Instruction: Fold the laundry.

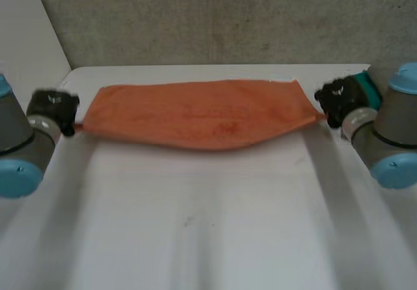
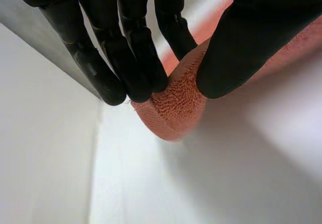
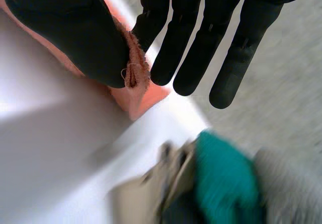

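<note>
An orange towel (image 1: pixel 195 113) hangs stretched between my two hands above the far part of the white table (image 1: pixel 208 225), sagging in the middle. My left hand (image 1: pixel 55 107) pinches the towel's left end; in the left wrist view the thumb (image 2: pixel 241 43) presses the orange terry cloth (image 2: pixel 176 105) against the fingers (image 2: pixel 136 58). My right hand (image 1: pixel 339 98) holds the right end; in the right wrist view its thumb (image 3: pixel 75 38) pins the towel's corner (image 3: pixel 136 83) against a finger (image 3: pixel 151 17).
A grey wall (image 1: pixel 221 16) rises behind the table's far edge. A teal cloth (image 3: pixel 226 183) lies on other laundry off the table's right side, also behind my right hand (image 1: pixel 368 88). The near half of the table lies bare.
</note>
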`<move>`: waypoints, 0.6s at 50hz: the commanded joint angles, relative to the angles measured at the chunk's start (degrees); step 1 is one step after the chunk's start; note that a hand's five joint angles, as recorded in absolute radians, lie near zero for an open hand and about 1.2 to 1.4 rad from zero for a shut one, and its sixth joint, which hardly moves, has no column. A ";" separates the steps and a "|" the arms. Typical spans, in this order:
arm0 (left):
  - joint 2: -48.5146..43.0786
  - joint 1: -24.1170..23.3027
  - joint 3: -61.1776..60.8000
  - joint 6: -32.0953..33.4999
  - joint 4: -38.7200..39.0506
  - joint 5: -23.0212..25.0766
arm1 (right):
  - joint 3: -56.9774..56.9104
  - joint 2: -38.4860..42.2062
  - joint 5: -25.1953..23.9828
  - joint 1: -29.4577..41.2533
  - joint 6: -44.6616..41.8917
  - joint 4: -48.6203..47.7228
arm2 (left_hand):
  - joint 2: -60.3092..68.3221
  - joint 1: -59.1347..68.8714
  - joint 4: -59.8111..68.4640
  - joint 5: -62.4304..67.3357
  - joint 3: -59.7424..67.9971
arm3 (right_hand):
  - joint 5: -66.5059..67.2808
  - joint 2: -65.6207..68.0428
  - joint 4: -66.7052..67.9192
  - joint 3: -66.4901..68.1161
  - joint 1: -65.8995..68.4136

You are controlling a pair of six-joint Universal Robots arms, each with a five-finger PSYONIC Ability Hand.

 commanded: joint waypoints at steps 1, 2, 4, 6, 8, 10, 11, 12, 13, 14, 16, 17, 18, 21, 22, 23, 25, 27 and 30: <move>11.17 -2.05 -13.93 11.73 -19.14 -2.00 | 11.95 -11.27 -0.11 -3.79 -8.84 18.18 | 11.30 12.86 11.36 13.42 11.74 | 11.74 12.48 11.28 11.70 14.72; 12.32 -2.14 -15.26 12.98 -21.63 -1.91 | 13.28 -12.33 -0.20 -4.41 -11.14 21.11 | 11.30 12.86 11.36 13.42 11.74 | 11.74 12.48 11.28 11.70 14.72; 14.26 -2.06 -17.72 15.00 -25.67 -1.65 | 15.92 -14.09 -0.28 -5.81 -15.97 26.56 | 11.30 12.86 11.36 13.42 11.74 | 11.74 12.48 11.28 11.70 14.72; 16.72 -1.88 -20.45 16.86 -30.60 -1.38 | 19.00 -16.03 -0.37 -8.01 -22.92 32.72 | 11.30 12.86 11.36 13.42 11.74 | 11.74 12.48 11.28 11.70 14.72; 18.04 -2.05 -21.07 17.30 -32.28 -0.86 | 19.71 -16.91 -1.07 -9.33 -26.87 32.83 | 11.30 12.86 11.36 13.42 11.74 | 11.74 12.48 11.28 11.70 14.72; 19.10 -2.32 -20.46 17.12 -32.29 -0.24 | 20.15 -16.91 -2.21 -9.78 -28.30 30.29 | 11.30 12.86 11.36 13.42 11.74 | 11.74 12.48 11.28 11.70 14.72; 19.19 -2.41 -20.02 17.04 -32.03 -0.15 | 19.98 -16.65 -2.65 -9.60 -27.86 29.23 | 11.30 12.86 11.36 13.42 11.74 | 11.74 12.48 11.28 11.70 14.72; 19.19 -2.58 -19.32 16.95 -31.67 -0.06 | 19.80 -16.47 -2.83 -9.43 -27.16 28.01 | 11.30 12.86 11.36 13.42 11.74 | 11.74 12.48 11.28 11.70 14.72; 18.93 -2.76 -17.49 16.69 -30.80 -0.15 | 19.02 -16.04 -3.35 -9.16 -25.16 25.56 | 11.30 12.86 11.36 13.42 11.74 | 11.74 12.48 11.28 11.70 14.72; 18.58 -2.67 -16.43 16.51 -30.27 -0.24 | 18.57 -15.68 -3.53 -8.99 -24.26 24.66 | 11.30 12.86 11.36 13.42 11.74 | 11.74 12.48 11.28 11.70 14.72; 16.57 -2.58 -12.40 15.98 -28.34 -0.59 | 17.09 -13.94 -4.06 -8.55 -20.50 21.77 | 11.30 12.86 11.36 13.42 11.74 | 11.74 12.48 11.28 11.70 14.72; 15.33 -2.49 -10.98 15.81 -27.55 -0.68 | 16.55 -13.23 -4.24 -8.11 -19.52 20.71 | 11.30 12.86 11.36 13.42 11.74 | 11.74 12.48 11.28 11.70 14.72; 14.10 -2.41 -9.58 15.63 -26.67 -0.85 | 15.94 -12.61 -4.24 -7.76 -18.38 19.92 | 11.30 12.86 11.36 13.42 11.74 | 11.74 12.48 11.28 11.70 14.72; 8.57 -1.53 -3.16 14.67 -23.77 -1.91 | 12.34 -9.98 -4.15 -6.70 -14.42 15.96 | 11.30 12.86 11.36 13.42 11.74 | 11.74 12.48 11.28 11.70 14.72; 7.25 -1.35 -1.49 14.23 -23.15 -2.17 | 11.37 -9.27 -4.06 -6.44 -13.54 14.82 | 11.30 12.86 11.36 13.42 11.74 | 11.74 12.48 11.28 11.70 14.72; 5.84 -1.26 0.26 13.88 -22.71 -2.43 | 10.23 -8.48 -4.06 -6.26 -12.75 13.77 | 11.30 12.86 11.36 13.42 11.74 | 11.74 12.48 11.28 11.70 14.72; 1.89 -1.26 5.71 12.65 -21.39 -3.23 | 6.63 -6.02 -3.80 -5.65 -10.20 10.34 | 11.30 12.86 11.36 13.42 11.74 | 11.74 12.48 11.28 11.70 14.72; -2.14 -1.18 11.32 11.51 -20.78 -4.10 | 2.95 -3.48 -3.19 -4.42 -7.49 7.44 | 11.30 12.86 11.36 13.42 11.74 | 11.74 12.48 11.28 11.70 14.72; -6.20 -1.35 16.79 10.53 -20.95 -4.98 | -0.58 -0.66 -2.22 -3.19 -4.93 4.80 | 11.30 12.86 11.36 13.42 11.74 | 11.74 12.48 11.28 11.70 14.72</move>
